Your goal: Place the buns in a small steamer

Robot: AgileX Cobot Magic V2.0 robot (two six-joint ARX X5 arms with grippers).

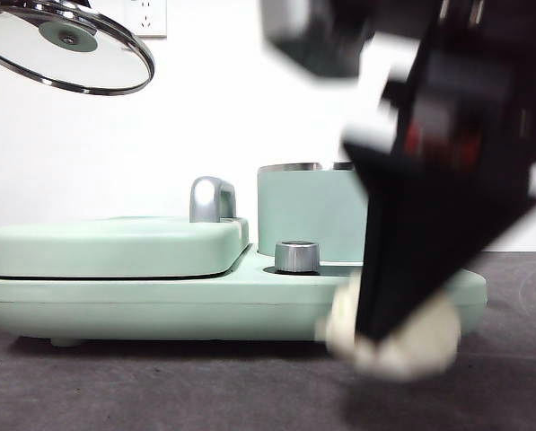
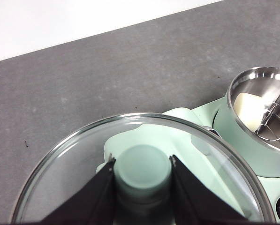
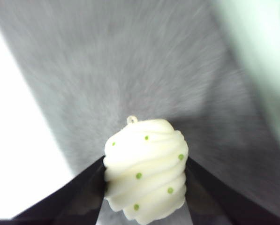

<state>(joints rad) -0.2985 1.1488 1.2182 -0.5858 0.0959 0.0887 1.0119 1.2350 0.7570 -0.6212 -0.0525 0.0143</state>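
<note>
Pinching the ridged bun (image 3: 145, 173) with green dots between its two black fingers, the right gripper (image 1: 395, 334) hangs nearest, just above the grey worktop (image 1: 160, 386) in front of the mint-green appliance base (image 1: 205, 301); behind it stands the small steamer (image 1: 308, 211), open, with the smooth bun (image 2: 249, 110) lying inside its steel bowl. Farther up, the left gripper (image 2: 142, 169) clamps its fingers on the green knob of the glass lid (image 1: 65, 45), held tilted in the air, well apart from the pot.
</note>
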